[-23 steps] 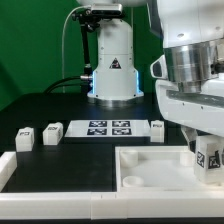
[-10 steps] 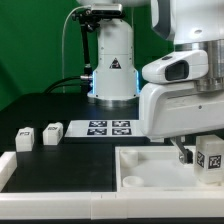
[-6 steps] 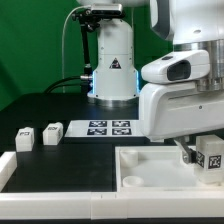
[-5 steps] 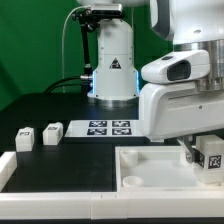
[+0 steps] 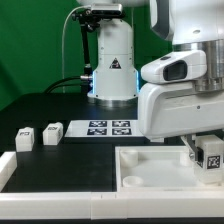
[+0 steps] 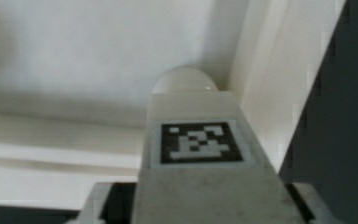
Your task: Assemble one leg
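Observation:
My gripper (image 5: 203, 160) is shut on a white leg (image 5: 211, 158) with a black-and-white tag. It holds the leg upright over the near right corner of the large white tabletop piece (image 5: 150, 165), at the exterior view's right. In the wrist view the leg (image 6: 197, 140) fills the middle between my fingers, its rounded tip pointing into the tabletop's inner corner (image 6: 247, 60). Whether the tip touches the tabletop cannot be told. Three more legs lie on the black table: two at the left (image 5: 24, 137) (image 5: 52, 132) and one (image 5: 157, 127) behind my arm.
The marker board (image 5: 108, 127) lies flat behind the tabletop piece. A white bar (image 5: 8, 166) lies at the left front edge. The robot base (image 5: 112, 60) stands at the back. A round hole (image 5: 130, 182) shows in the tabletop's near left corner.
The arm turned over the tabletop's right corner. In the last second the leg has stayed in place.

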{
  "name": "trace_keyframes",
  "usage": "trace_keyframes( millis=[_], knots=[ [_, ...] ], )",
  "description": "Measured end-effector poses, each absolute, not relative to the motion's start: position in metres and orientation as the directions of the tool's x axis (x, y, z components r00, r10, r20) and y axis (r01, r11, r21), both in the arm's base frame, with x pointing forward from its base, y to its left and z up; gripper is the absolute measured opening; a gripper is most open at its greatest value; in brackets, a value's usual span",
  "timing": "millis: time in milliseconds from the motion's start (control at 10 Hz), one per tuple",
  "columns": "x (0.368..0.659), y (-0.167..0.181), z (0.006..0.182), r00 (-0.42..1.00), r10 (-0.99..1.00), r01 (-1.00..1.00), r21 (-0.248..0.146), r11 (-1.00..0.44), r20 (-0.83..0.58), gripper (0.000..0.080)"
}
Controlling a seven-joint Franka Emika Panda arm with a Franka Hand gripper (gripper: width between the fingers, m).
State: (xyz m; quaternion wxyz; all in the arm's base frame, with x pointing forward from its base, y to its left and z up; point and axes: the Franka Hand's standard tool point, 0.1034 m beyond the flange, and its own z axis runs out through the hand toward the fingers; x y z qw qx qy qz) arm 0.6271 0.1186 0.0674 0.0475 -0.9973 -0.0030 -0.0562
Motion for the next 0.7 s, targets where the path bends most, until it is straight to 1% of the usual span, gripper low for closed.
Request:
trace_keyframes(
  millis=[100,200,300,400,500,600,700],
  knots=[
    [0.627,0.1167,0.067,0.982,-0.165,-0.154,-0.112,-0.982,0.097,0.029],
    [0.6271,0.1157,0.0669,0.96,-0.266,-0.255,-0.119,-0.96,0.085,0.029],
    [0.6272,0.1132,0.0666,0.896,-0.441,-0.43,-0.138,-0.892,0.057,0.029],
    [0.6274,0.1116,0.0664,0.829,-0.558,-0.548,-0.148,-0.823,0.036,0.029],
    [0.6274,0.1114,0.0663,0.74,-0.672,-0.663,-0.155,-0.733,0.012,0.029],
    [0.6268,0.1123,0.0659,0.596,-0.803,-0.795,-0.155,-0.586,-0.02,0.029],
    [0.626,0.1131,0.0655,0.514,-0.857,-0.851,-0.149,-0.504,-0.032,0.029]
  ],
)
